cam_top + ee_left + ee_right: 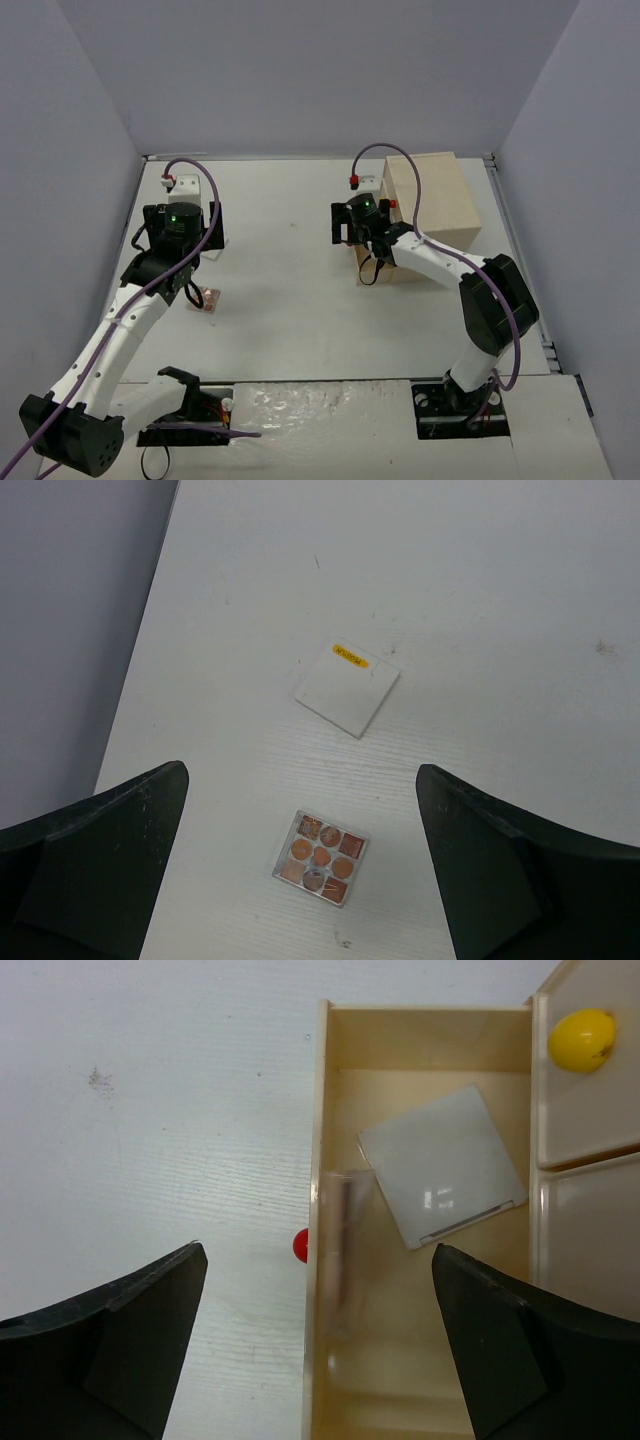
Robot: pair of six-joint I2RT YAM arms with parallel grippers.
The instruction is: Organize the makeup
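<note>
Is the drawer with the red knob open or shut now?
Open. The right wrist view looks into the drawer, pulled out behind its red knob, with a grey square card lying inside.

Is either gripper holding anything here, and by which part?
Nothing is held. The left gripper has its jaws open above the eyeshadow palette; the right gripper is open over the pulled-out drawer.

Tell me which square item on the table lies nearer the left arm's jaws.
The eyeshadow palette, with orange-brown pans, lies between them; the plain white card lies farther off.
</note>
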